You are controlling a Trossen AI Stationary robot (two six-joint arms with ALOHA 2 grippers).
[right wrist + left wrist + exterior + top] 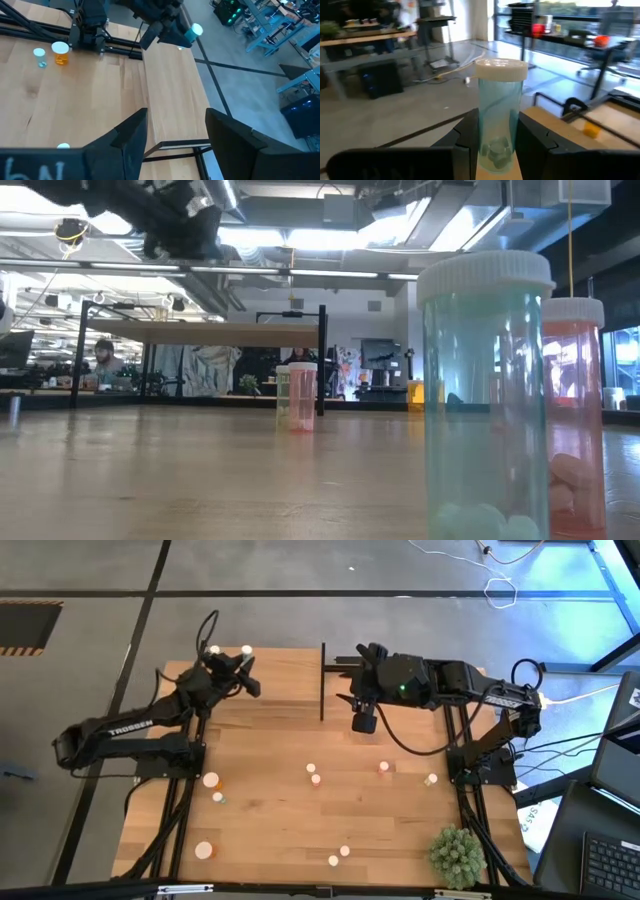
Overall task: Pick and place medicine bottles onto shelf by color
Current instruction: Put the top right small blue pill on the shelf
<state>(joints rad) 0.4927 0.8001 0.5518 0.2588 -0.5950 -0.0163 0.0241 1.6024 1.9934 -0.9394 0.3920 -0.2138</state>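
The counter (300, 810) is carrying the shelf (285, 675) along its far edge, with bottles (315, 778) lying scattered on the bare wood nearer the camera. The left pincer (496, 137) is hanging over the shelf's left end, clamped on a pale green bottle (500, 112) with a white cap. The right pincer (172, 132) is hovering just beyond the shelf's right end, fingers apart and gripping nothing.

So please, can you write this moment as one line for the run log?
left gripper: shut on pale green bottle, raised over shelf | right gripper: open, empty, beside shelf's right end
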